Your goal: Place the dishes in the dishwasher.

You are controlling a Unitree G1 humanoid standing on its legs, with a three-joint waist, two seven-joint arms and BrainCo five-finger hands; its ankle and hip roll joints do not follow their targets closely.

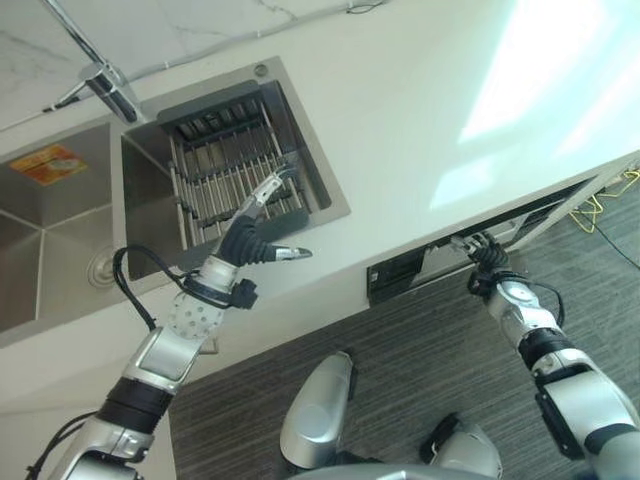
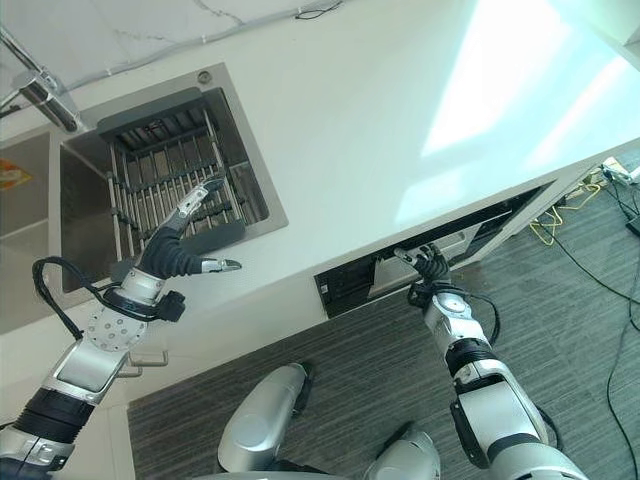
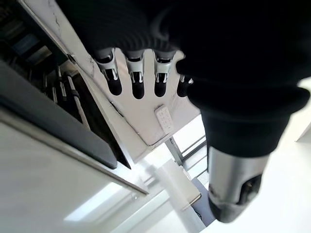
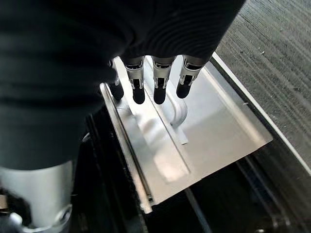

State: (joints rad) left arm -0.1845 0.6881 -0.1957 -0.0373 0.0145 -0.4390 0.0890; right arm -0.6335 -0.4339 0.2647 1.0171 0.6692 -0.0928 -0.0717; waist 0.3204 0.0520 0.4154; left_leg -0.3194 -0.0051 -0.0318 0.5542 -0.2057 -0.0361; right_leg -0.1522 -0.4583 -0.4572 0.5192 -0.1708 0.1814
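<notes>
A dish rack (image 1: 230,165) of metal bars and dark slats sits in the right basin of the sink (image 1: 330,190); I cannot make out any dishes in it. My left hand (image 1: 250,235) hovers over the rack's near edge, open, its fingers (image 3: 138,77) straight and holding nothing. Under the counter the dishwasher door (image 2: 470,235) stands slightly ajar. My right hand (image 2: 430,265) is at the door's top edge, open, with straight fingers (image 4: 160,82) above the door's steel inner panel (image 4: 214,131).
A faucet (image 1: 105,85) stands behind the sink, and a second basin (image 1: 50,230) lies to the left. The white counter (image 1: 420,110) stretches to the right. Yellow and black cables (image 2: 560,225) lie on the grey carpet at the far right.
</notes>
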